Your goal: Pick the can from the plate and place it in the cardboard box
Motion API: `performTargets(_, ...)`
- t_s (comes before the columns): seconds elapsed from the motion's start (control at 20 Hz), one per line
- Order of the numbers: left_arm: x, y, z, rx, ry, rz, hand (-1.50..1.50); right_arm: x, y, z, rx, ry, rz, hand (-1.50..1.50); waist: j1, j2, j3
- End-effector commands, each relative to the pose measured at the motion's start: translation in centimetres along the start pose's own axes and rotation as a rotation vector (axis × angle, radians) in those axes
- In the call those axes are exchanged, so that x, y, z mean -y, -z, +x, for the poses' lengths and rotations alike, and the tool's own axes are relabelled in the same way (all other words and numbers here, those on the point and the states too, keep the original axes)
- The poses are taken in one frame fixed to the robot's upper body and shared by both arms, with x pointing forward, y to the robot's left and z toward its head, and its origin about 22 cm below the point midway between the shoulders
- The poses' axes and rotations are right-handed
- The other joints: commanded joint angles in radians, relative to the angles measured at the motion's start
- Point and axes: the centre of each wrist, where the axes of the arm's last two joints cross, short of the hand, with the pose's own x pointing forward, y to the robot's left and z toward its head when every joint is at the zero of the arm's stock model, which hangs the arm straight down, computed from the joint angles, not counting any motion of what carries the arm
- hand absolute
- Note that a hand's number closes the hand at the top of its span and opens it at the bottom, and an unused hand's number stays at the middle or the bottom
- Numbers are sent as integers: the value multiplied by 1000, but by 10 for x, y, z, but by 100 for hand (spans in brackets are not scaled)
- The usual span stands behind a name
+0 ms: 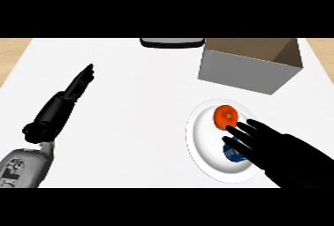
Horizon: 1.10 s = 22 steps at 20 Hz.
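Note:
A white plate (202, 145) lies at the right of the counter. On it are an orange round fruit (226, 115) toward the far side and a blue can (233, 154) nearer me. My right hand (280, 148) hovers over the plate with its fingers stretched out above the can, hiding much of it; the fingertips reach the fruit's near edge. The fingers are straight and not curled round anything. The cardboard box (251, 70) stands open-topped beyond the plate. My left hand (73, 90) rests at the left, fingers straight and pointing away from me.
A dark, grey-topped object (172, 42) sits at the counter's far edge, left of the box. Bare white countertop (137, 110) stretches between my two hands. Wooden flooring shows past the counter's left and right edges.

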Motion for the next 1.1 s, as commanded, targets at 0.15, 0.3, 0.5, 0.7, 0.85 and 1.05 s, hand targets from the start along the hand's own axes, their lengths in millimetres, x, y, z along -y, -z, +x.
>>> performTargets(0.15,10,-8,1,3,13,-15,0,-26,34,2,-29,-34,13,-150,5,0,0)
performTargets(0.3,0,6,16,11,13,-12,0,-28,41,3,-71,-64,19,-150,3,0,0)
performTargets(0.5,2,6,16,-12,3,-16,0,-39,40,-13,-75,-71,17,-150,0,0,0)
performTargets(0.7,3,-2,3,-2,22,-1,0,-43,54,-7,-41,-48,43,-150,1,0,0)
performTargets(0.85,-1,-13,15,-13,6,2,0,-53,28,-19,-37,-33,44,-150,-1,-1,0)
performTargets(1.05,3,-5,4,0,10,-2,0,-54,53,-31,-51,-39,52,-150,1,0,0)
